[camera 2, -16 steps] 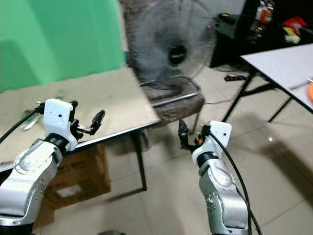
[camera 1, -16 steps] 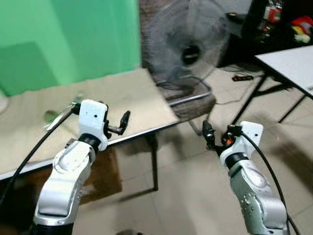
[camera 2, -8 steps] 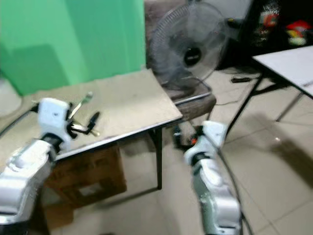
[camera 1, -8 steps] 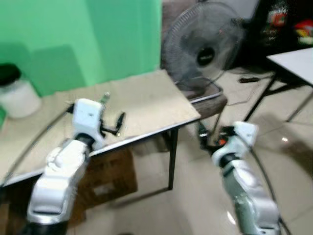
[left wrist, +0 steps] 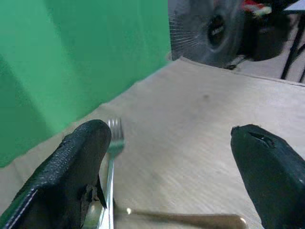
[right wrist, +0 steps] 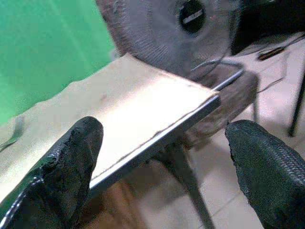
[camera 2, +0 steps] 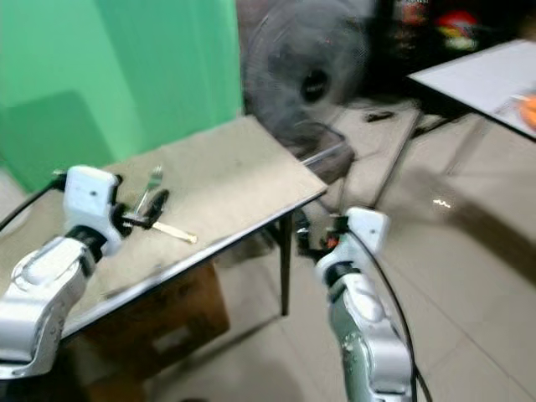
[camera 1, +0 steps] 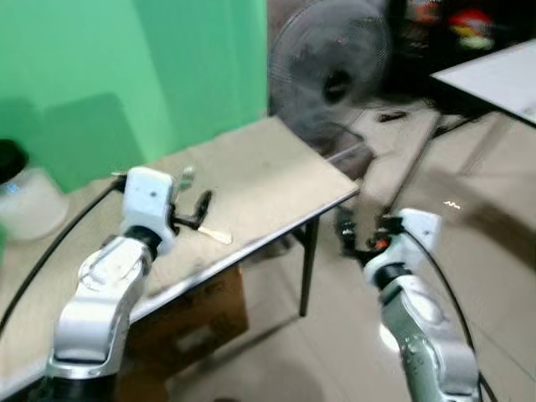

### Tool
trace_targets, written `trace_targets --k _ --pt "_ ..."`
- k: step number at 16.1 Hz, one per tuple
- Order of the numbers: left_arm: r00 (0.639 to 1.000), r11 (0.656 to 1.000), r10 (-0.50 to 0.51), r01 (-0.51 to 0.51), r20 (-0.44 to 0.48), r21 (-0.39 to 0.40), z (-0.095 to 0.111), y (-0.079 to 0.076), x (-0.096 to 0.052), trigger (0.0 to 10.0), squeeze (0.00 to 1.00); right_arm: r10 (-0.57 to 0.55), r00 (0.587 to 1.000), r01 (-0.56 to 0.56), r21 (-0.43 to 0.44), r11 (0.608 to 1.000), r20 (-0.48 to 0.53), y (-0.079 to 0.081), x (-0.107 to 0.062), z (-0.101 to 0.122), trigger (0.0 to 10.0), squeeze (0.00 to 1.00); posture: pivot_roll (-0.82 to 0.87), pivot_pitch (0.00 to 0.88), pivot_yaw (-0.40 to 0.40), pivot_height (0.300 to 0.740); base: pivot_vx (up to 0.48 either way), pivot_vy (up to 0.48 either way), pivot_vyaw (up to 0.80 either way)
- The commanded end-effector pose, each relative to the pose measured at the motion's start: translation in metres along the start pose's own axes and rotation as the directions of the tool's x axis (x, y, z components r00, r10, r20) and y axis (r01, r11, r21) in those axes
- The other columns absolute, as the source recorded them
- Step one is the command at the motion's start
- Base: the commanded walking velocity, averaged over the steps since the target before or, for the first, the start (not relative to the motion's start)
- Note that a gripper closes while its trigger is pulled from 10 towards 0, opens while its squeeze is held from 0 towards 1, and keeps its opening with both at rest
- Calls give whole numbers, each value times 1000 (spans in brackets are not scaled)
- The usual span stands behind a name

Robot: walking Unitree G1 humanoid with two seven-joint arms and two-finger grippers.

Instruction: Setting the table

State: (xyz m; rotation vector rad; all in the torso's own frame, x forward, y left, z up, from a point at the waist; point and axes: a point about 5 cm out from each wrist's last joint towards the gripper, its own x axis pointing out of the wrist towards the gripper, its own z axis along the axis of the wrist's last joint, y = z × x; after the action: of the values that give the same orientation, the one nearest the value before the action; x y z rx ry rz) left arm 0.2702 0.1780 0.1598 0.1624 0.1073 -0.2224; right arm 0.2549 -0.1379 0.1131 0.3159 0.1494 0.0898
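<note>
Two grippers, both spread wide with nothing between the fingers. Left gripper [left wrist: 171, 176]: held over the beige table [camera 1: 268, 176], fingers parted above the tabletop. In the left wrist view a metal fork [left wrist: 111, 167] lies flat on the table just beside one finger, tines toward the green wall [camera 1: 100, 67]; a pale flat utensil handle [left wrist: 190, 220], wooden or gold in tone, lies crosswise close under the gripper, its exact kind not clear. From the head views the fork [camera 2: 151, 186] sits just beyond the left gripper and the pale handle [camera 2: 174, 232] runs out from beneath it toward the table's near edge.

Right gripper [right wrist: 162, 157]: held off the table's corner, over the tiled floor [camera 1: 469, 218], fingers far apart and pointed at the table's edge.

Surroundings: a standing fan [camera 1: 331, 71] behind the table's far corner; a cardboard box [camera 1: 193, 322] under the table; a white container with dark lid [camera 1: 21, 197] at the table's left; a second white table [camera 1: 494, 75] well apart at right.
</note>
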Motion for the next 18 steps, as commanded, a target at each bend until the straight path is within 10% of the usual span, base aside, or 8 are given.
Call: trace_targets --k 1,5,7,8,10,13,16,18 --pt "1000 1000 -16 16 18 -2 4 -6 1 10000 1000 -13 1000 14 -15 1000 9 -6 -1 4 10000 1000 95 0 48 740 0 442 -800" --pt "1000 1000 19 -19 20 0 2 -3 -1 10000 843 134 990 -137 -140 981 -34 5 2 6 10000 1000 96 0 29 740 0 375 -338" --pt "999 999 33 -34 16 24 2 -2 -2 10000 94 196 977 -209 -226 951 -79 10 3 8 10000 1000 99 0 22 740 0 0 0" --pt "999 999 35 -35 12 29 2 -3 -2 10000 71 198 977 -212 -234 949 -82 9 4 11 10000 1000 101 0 18 740 0 0 0" --pt "999 999 45 -45 6 -9 2 -1 -1 10000 157 215 973 -229 -262 937 -83 7 7 16 10000 1000 104 0 14 740 0 0 0" --pt "998 998 66 -66 0 -4 3 4 2 10000 1000 287 954 -300 -322 898 -89 10 9 22 10000 1000 109 0 4 740 0 0 0" --pt "987 997 76 -73 -144 28 -9 17 19 10000 0 433 876 -482 -336 810 -213 16 9 26 10000 1000 104 0 2 740 0 0 0" --pt "973 999 31 -32 -230 0 -17 22 31 10000 0 468 846 -532 -347 772 -255 16 8 28 10000 1000 101 0 4 740 0 0 0"
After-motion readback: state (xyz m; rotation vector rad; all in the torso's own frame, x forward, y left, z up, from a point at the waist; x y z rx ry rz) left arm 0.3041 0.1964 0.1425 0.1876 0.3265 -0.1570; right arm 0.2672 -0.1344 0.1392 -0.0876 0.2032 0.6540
